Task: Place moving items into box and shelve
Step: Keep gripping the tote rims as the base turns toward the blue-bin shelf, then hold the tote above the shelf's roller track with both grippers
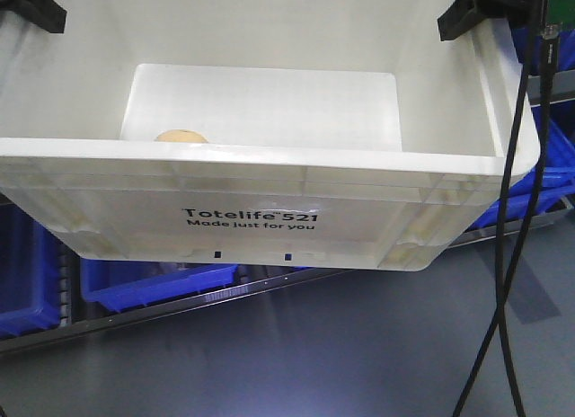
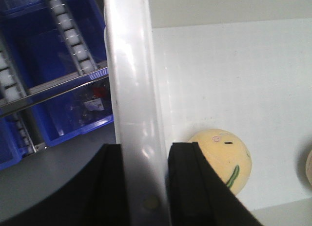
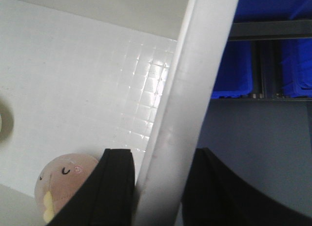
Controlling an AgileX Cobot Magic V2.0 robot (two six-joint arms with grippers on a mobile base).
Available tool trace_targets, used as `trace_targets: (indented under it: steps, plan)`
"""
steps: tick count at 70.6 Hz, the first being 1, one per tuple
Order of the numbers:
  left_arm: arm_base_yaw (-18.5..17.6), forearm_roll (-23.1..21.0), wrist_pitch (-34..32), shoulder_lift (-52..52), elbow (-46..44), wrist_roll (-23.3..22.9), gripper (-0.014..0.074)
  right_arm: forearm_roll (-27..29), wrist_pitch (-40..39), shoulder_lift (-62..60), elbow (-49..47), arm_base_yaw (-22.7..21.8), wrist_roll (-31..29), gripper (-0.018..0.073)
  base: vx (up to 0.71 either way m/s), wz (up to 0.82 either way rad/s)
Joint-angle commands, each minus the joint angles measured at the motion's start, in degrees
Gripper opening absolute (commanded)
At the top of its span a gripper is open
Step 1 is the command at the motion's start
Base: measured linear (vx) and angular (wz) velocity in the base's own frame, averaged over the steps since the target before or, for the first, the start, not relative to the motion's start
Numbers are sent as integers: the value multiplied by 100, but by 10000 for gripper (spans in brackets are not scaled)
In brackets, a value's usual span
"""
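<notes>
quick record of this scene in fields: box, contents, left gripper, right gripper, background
box: white crate, printed "Totelife 521 Made just for you"
contents: cream item with green ridge; tan-brown item with yellow ridge; both on the box floor
left gripper: closed across a side wall
right gripper: closed across the opposite wall
background: blue bins on racks

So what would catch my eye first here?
A big white crate printed "Totelife 521" fills the front view, with blue bins beyond. The left end effector and right end effector each clamp a side wall. Inside lie a cream dumpling toy and a tan dumpling toy.
</notes>
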Motion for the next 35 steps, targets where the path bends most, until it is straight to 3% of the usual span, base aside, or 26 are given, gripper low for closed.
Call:
trace_targets:
  steps: [1, 35]
  plan:
    - [-23, -64, -451, -280, -252, 9, -17, 197, -117, -307, -266, 12, -199, -12, -1, 54]
    - [-23, -64, -451, -280, -252, 9, -17, 202, -117, -307, -266, 12, -199, -12, 5, 43]
